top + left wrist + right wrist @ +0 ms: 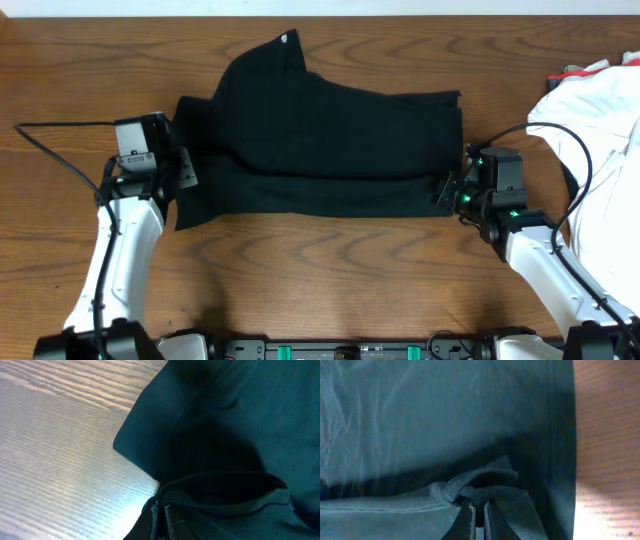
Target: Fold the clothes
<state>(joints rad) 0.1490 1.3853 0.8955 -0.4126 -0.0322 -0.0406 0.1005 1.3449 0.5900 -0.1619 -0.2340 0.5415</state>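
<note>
Shirt (pixel 330 140) clamped by left pincer (pixel 186 176), right pincer (pixel 446 190)

left end effector (pixel 186 172), right end effector (pixel 446 190), clamped

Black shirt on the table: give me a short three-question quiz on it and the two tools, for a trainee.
1. True or false: the left tool is shut on the black shirt.
2. Where is the white cloth heap? A) at the far right of the table; B) on top of the shirt; C) beside the left tool.
3. Fill in: the right tool pinches a bunch of ___ fabric.
Key: 1 true; 2 A; 3 black.
</note>
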